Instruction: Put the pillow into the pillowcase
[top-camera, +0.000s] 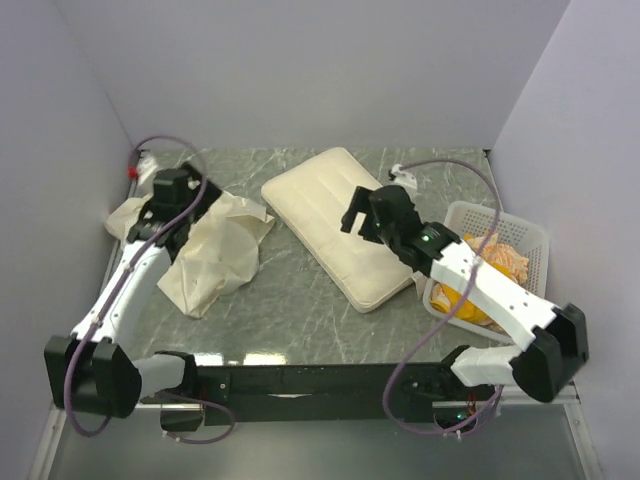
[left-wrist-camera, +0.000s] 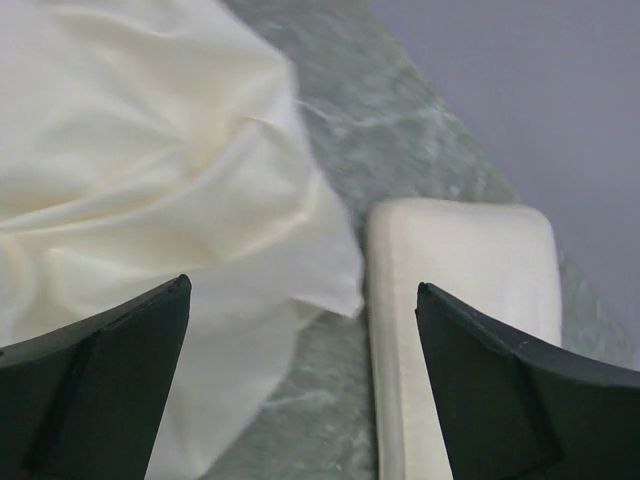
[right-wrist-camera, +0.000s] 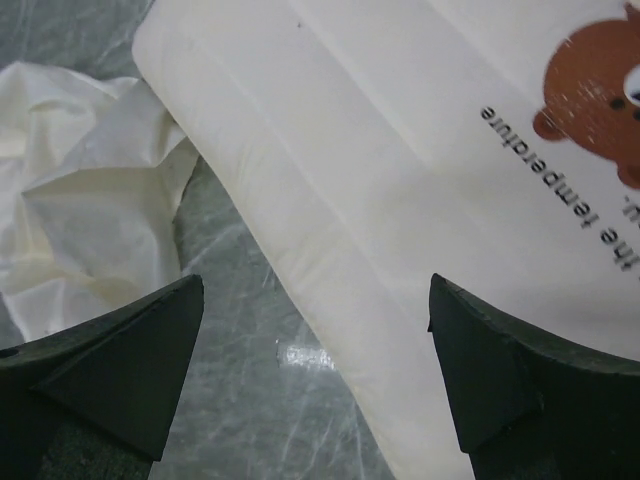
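Observation:
The pillow (top-camera: 330, 225), a puffy cream cushion, lies diagonally in the middle of the table. Its brown bear print and black text show in the right wrist view (right-wrist-camera: 420, 130). The pillowcase (top-camera: 215, 250) lies crumpled and limp to its left, its edge almost touching the pillow's corner. My left gripper (top-camera: 178, 222) is open and empty over the pillowcase's back edge; its view shows the pillowcase (left-wrist-camera: 140, 170) and the pillow's end (left-wrist-camera: 460, 290). My right gripper (top-camera: 360, 212) is open and empty well above the pillow's right half; in its view (right-wrist-camera: 315, 280) the pillowcase (right-wrist-camera: 80, 210) lies at left.
A white slatted basket (top-camera: 520, 232) with crumpled orange and yellow things (top-camera: 490, 262) stands at the right, beside the right arm. Pale walls close in the left, back and right. A small white object (top-camera: 403, 172) and a red-tipped one (top-camera: 131, 170) sit on my arms.

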